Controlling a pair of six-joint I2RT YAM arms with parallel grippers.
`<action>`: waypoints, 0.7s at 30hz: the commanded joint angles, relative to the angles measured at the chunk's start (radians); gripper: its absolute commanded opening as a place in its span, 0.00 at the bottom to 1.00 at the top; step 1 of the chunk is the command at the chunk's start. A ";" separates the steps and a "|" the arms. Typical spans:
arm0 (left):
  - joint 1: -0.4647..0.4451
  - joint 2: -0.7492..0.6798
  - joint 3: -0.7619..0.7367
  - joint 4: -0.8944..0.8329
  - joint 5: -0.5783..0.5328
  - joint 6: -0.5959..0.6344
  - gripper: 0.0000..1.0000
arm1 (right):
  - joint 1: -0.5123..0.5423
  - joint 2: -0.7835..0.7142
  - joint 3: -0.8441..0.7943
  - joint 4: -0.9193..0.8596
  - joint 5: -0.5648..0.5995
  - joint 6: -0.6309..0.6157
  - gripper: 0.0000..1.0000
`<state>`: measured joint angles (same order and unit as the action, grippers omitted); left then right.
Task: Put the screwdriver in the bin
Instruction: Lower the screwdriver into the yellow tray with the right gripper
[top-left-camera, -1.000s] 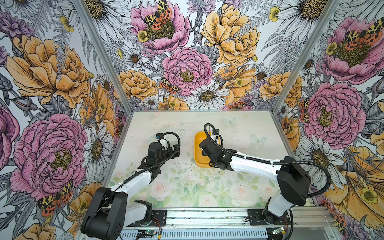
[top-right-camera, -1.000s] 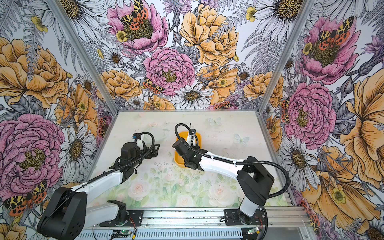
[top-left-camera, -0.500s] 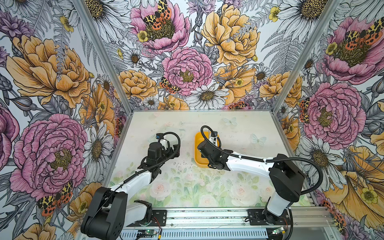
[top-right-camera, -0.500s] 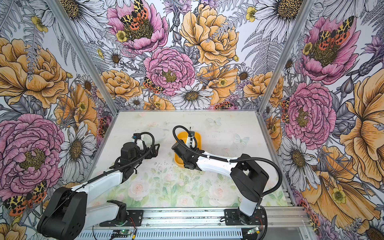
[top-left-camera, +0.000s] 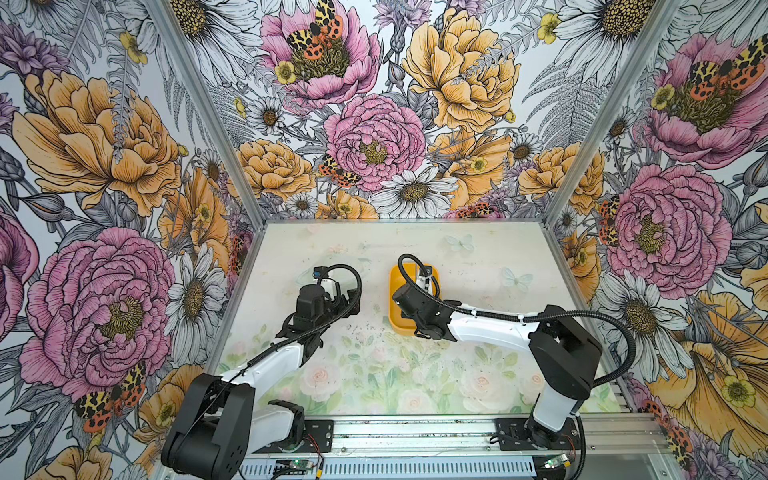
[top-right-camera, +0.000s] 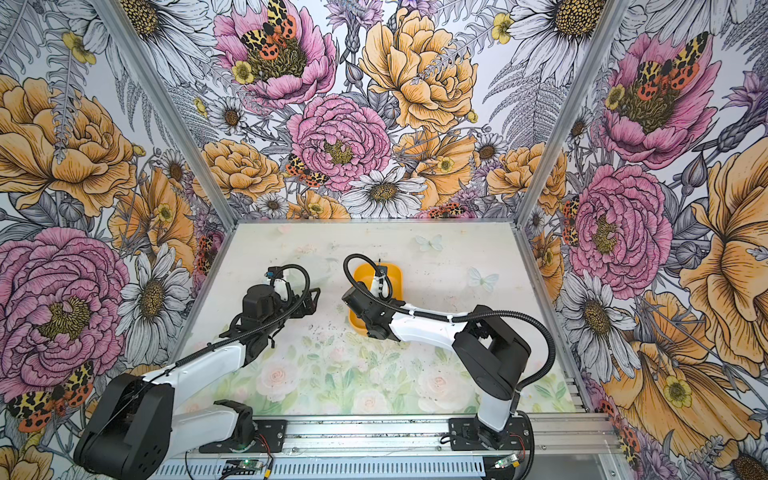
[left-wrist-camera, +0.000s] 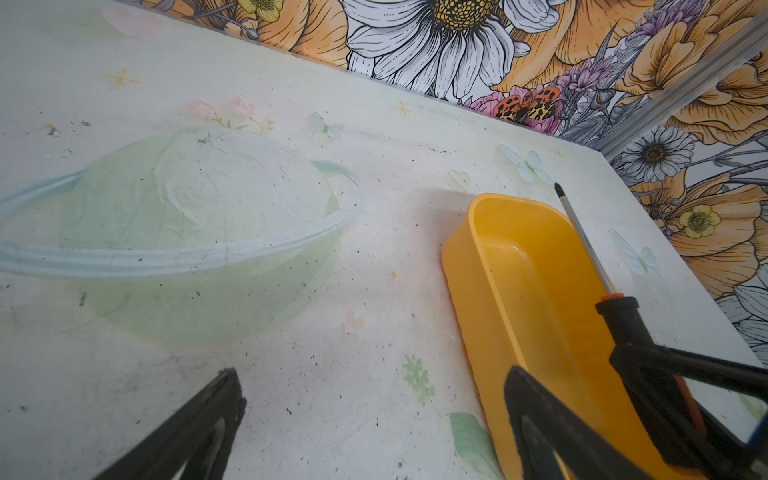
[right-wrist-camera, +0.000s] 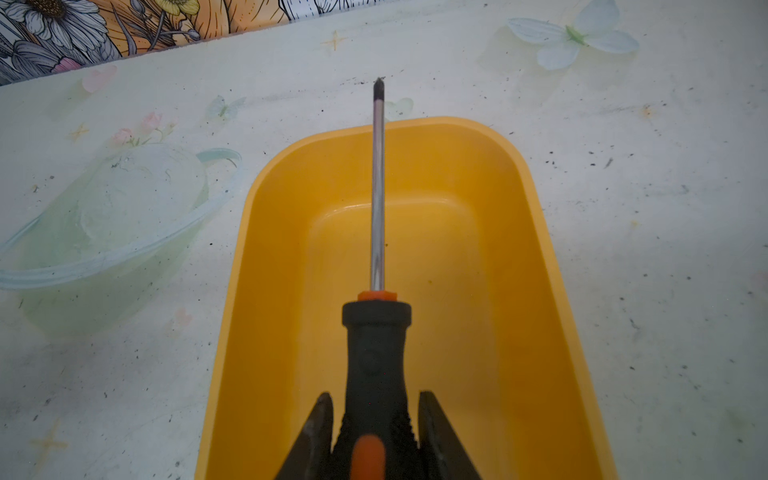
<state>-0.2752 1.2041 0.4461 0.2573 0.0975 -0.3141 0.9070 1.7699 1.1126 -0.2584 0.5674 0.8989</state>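
1. R claw (right-wrist-camera: 376, 399): clenched on the black-and-orange handle of the slim metal-shaft screwdriver (right-wrist-camera: 376, 332). The tool hangs over the shallow yellow-orange plastic bin (right-wrist-camera: 266, 311), not yet in it, lined up w/ the bin's long axis.
2. L claw (left-wrist-camera: 374, 415): fingers spread wide, nothing btwn them, beside the bin over the pale printed table (left-wrist-camera: 374, 249).
3. Risk, near end: a release from up here prob. means a bounce on the smooth hard floor, and the walls are low, so the tool could hop out.
4. Risk, far end: in the R wrist view the tip looks to reach past the far rim. If it really does, the shaft lands on the rim and the tool props up or tips out. It may be perspective only; can't tell.
5. Views: the R wrist view gives grip + centring, but no height. The L wrist view, from the side, seems to show the shaft clear above the bin. In both top views the R arm (top-left-camera: 478, 328) hides nearly all of the tool.
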 joint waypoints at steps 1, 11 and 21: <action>-0.009 0.004 0.023 0.001 -0.018 0.013 0.99 | 0.003 0.027 0.030 -0.004 -0.011 0.025 0.00; -0.008 0.000 0.019 0.002 -0.021 0.014 0.99 | 0.000 0.052 0.016 -0.011 -0.027 0.047 0.00; -0.008 0.002 0.019 0.002 -0.023 0.014 0.99 | -0.005 0.077 0.007 -0.013 -0.047 0.063 0.00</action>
<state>-0.2752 1.2041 0.4461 0.2573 0.0956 -0.3141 0.9066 1.8278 1.1126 -0.2779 0.5213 0.9466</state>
